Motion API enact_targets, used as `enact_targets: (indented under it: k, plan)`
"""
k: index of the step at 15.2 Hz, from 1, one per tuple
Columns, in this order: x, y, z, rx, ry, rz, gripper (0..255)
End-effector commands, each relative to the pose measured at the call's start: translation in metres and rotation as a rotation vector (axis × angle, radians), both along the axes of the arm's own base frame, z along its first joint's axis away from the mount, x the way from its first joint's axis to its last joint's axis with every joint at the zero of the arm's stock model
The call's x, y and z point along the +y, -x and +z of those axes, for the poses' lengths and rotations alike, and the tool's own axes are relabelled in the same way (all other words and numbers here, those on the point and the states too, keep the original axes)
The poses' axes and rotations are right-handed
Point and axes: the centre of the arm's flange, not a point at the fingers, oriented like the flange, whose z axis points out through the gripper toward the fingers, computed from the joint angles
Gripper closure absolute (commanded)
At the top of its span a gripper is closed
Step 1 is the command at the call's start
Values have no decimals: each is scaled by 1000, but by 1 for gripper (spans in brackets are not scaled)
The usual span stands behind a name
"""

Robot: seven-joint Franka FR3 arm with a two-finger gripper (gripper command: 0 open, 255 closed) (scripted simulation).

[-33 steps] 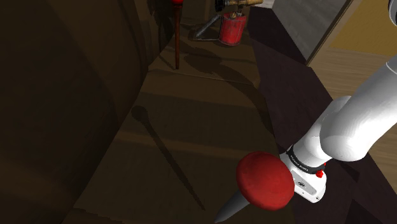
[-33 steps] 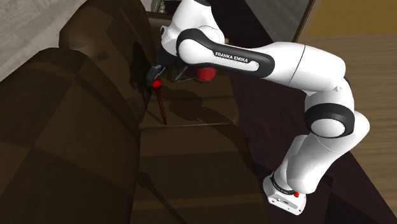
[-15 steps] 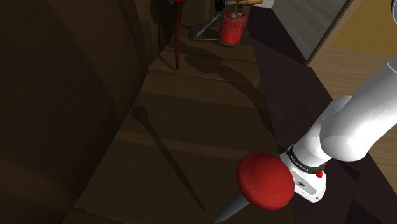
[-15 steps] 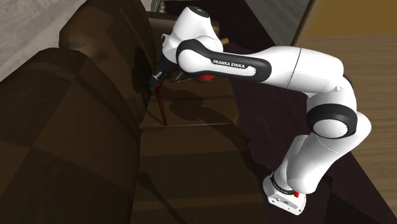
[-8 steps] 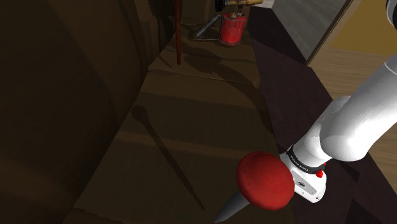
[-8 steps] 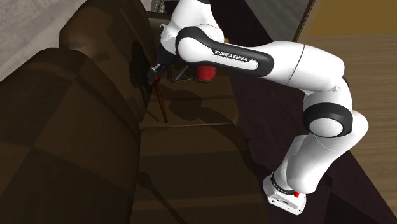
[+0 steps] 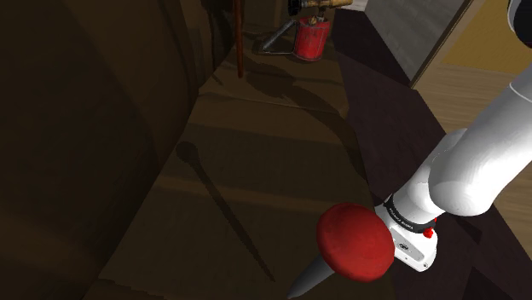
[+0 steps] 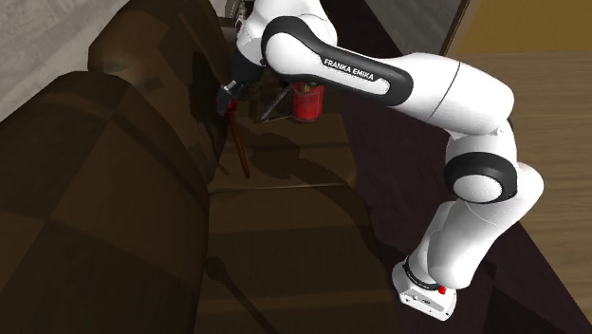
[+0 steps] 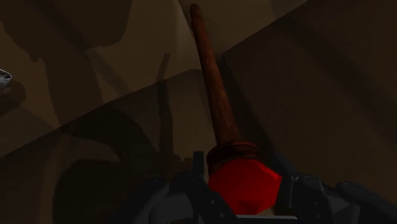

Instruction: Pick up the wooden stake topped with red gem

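Note:
The stake (image 9: 213, 89) is a dark reddish-brown wooden shaft with a carved collar and a faceted red gem (image 9: 243, 183) on top. My black gripper (image 9: 245, 198) is shut on the gem end, with a finger (image 9: 191, 191) on either side. In the second exterior view the gripper (image 8: 228, 101) holds the stake (image 8: 239, 147) pointing down, slightly tilted, next to the backrest of a dark brown sofa (image 8: 275, 228). In the shoulder view the stake (image 7: 239, 47) hangs at the far end of the seat, its tip just above the cushion.
A red canister (image 7: 311, 38) with a dark metal stand sits at the sofa's far end, close to the stake (image 8: 306, 100). A red dome on a grey pointed stem (image 7: 356, 241) shows beside the arm's base. The sofa's backrest (image 7: 94, 128) rises on the shoulder view's left.
The arm has risen, and the stake has come up a little with it and tilted. Its tip sits higher above the cushion than a second ago.

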Motion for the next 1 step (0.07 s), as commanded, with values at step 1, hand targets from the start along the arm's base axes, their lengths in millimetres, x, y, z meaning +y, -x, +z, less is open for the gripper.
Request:
enact_targets:
  k: [1]
  plan:
    - [0,0,5,0,0,0,255]
